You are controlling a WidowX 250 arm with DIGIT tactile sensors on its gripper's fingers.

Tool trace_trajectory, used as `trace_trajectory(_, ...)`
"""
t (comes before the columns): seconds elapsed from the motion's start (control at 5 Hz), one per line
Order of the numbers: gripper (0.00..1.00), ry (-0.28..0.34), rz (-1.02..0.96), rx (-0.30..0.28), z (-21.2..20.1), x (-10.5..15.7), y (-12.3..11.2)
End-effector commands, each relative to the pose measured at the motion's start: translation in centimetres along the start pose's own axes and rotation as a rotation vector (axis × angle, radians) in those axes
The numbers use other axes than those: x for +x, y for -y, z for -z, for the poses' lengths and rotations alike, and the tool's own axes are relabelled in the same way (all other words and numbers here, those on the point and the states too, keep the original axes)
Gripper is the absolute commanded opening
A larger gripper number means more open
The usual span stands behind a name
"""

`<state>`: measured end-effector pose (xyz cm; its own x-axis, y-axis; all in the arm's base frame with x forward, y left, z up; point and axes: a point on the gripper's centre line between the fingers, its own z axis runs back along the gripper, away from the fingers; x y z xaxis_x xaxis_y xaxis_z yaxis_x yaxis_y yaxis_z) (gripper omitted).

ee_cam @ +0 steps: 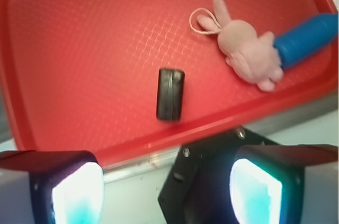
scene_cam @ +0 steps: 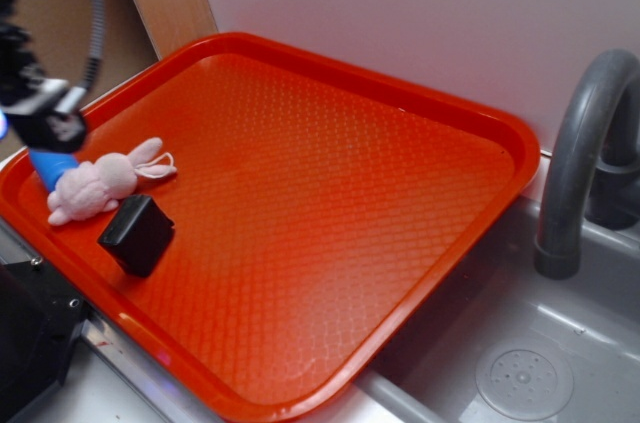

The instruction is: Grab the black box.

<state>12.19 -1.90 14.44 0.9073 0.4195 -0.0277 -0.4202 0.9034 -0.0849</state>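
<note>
Gripper (ee_cam: 167,192) spread wide, nothing between fingers. In wrist view, both pads (ee_cam: 77,195) at bottom edge, left and right, faces lit whitish-cyan, well apart. In exterior view, black wrist and gripper body (scene_cam: 40,118) at far left edge, partly cut off by frame. Gray ribbed cable (scene_cam: 95,18) arcs upward from wrist.

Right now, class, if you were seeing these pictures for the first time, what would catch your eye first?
The big red tray fills the counter beside a grey sink. Near its left edge lies a pink plush bunny, touching a blue object, with the black box just in front. The gripper hangs open above the tray's edge, holding nothing.
</note>
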Motion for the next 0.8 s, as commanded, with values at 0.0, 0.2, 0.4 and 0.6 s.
trace_trajectory(0.0, 1.0, 0.019, -0.01, 0.016, 1.9, 1.5, 1.2)
trace_trajectory(0.2, 1.0, 0.004, -0.053, 0.016, 3.5, 1.2, 0.7)
trace_trajectory(0.4, 1.0, 0.009, -0.007, -0.035, 5.7, 1.3, 0.0)
trace_trajectory(0.6, 1.0, 0.019, -0.002, -0.055, 7.2, 2.2, -0.3)
